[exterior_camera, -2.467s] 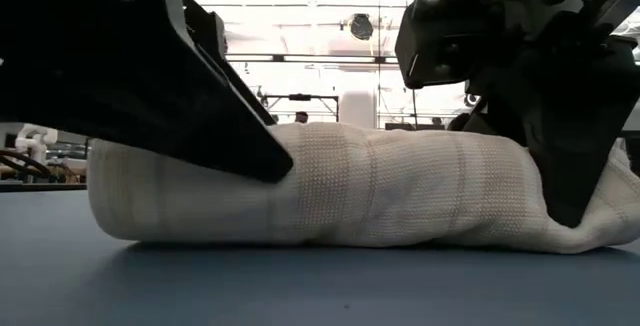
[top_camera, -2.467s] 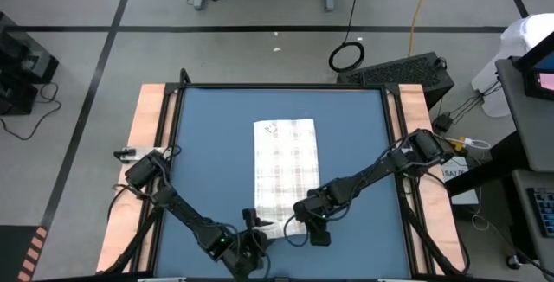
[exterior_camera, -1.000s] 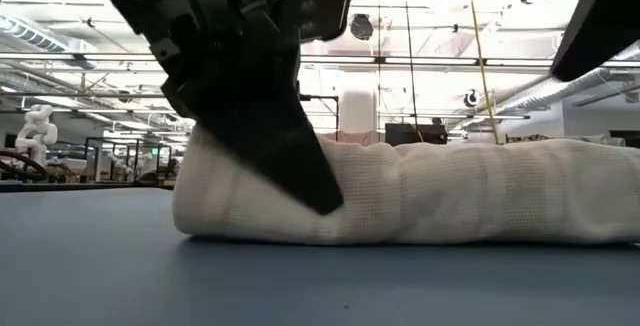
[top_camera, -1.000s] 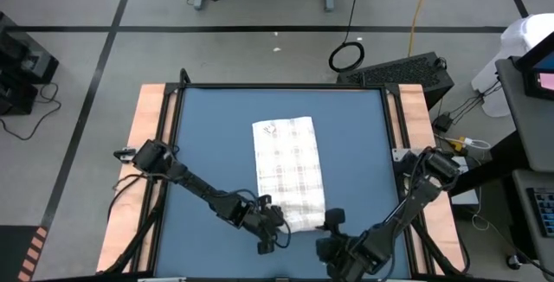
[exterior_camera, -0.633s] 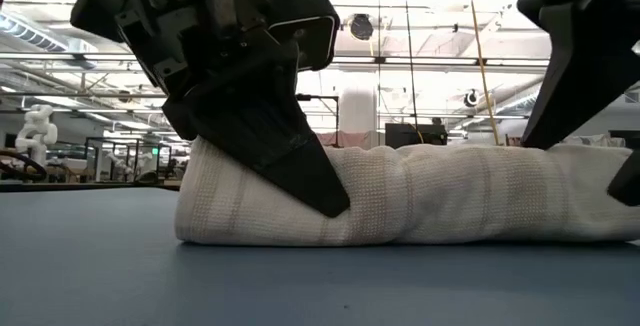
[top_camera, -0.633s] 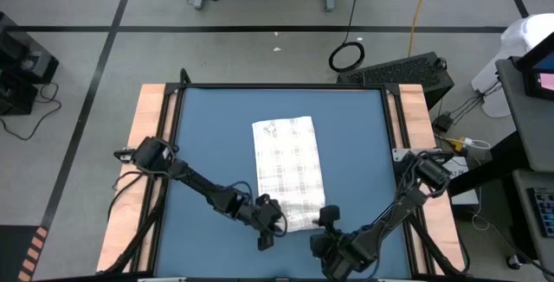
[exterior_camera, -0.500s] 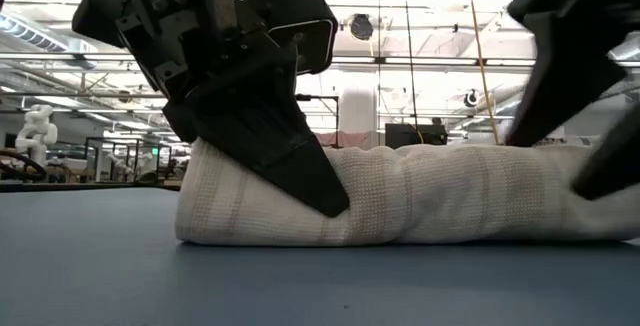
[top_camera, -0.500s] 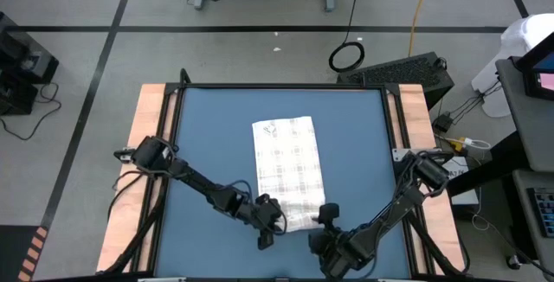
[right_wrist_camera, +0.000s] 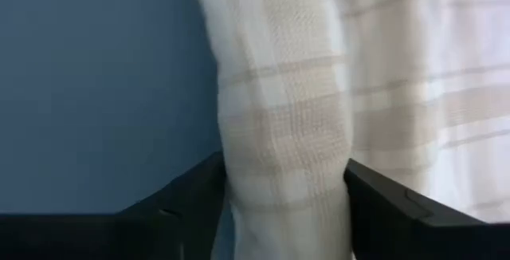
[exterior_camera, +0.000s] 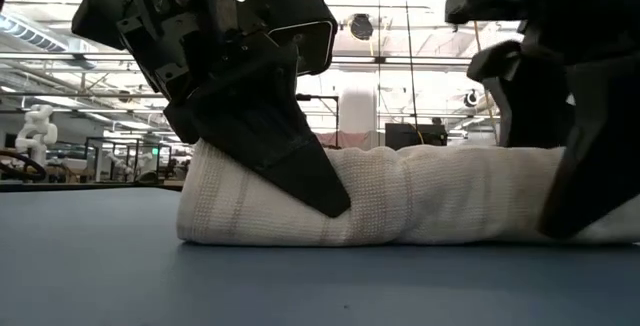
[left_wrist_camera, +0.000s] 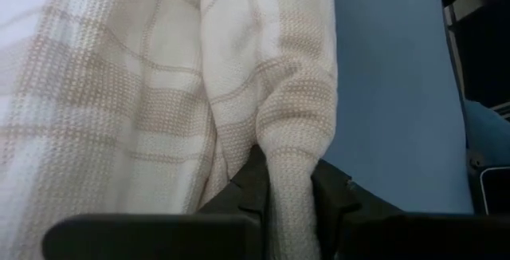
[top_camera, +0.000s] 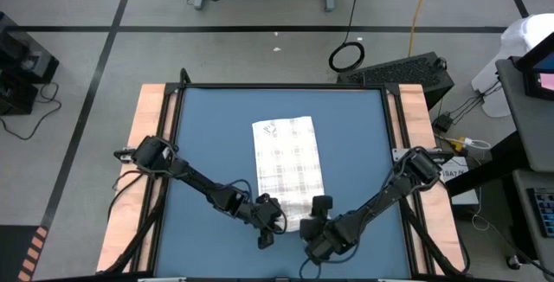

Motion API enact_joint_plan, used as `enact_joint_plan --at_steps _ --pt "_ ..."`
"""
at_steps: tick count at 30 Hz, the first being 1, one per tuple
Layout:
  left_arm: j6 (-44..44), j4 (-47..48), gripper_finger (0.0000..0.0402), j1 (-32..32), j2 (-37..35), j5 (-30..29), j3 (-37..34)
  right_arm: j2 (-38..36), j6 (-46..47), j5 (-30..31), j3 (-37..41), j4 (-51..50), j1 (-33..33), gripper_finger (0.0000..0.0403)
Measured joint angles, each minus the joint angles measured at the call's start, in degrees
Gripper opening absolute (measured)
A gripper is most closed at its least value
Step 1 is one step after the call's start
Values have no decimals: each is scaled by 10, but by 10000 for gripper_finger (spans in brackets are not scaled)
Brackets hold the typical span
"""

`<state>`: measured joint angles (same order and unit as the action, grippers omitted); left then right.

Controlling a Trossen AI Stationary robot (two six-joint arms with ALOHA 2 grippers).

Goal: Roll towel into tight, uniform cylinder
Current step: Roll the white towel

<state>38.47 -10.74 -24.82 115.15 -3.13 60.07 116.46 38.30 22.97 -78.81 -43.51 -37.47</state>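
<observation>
Left tool (top_camera: 267,225) pinches the towel (top_camera: 288,161) roll's end, right tool (top_camera: 314,221) spread astride the other; turn both evenly to keep the roll tight

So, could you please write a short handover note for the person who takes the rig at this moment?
Left claw: shut on the towel, pinching the rolled edge at its left end, near the front of the blue mat.
Right claw: fingers stand on both sides of the roll's right end; whether they already grip cannot be told.
Towel: lies in the middle of the mat, the near end rolled up, the far part flat with its printed mark at the far edge.
Done: the first turns of the roll.
Left: roll away from the front edge over the flat part, keeping both ends even and tight.
</observation>
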Motion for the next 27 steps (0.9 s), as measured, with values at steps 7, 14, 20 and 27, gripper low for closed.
enact_joint_plan --at_steps 7,14,20,27 --pt "-41 -20 114 -19 3 -58 -1 -2 13 -89 7 8 27 158" --pt "-62 -2 244 -41 -5 -121 -2 -5 18 -154 21 33 53 82" --pt "-95 55 284 -97 -51 -228 -3 -4 14 -206 23 64 68 67" --pt "-179 20 285 -173 -73 -350 -2 -3 33 -272 23 123 78 70"
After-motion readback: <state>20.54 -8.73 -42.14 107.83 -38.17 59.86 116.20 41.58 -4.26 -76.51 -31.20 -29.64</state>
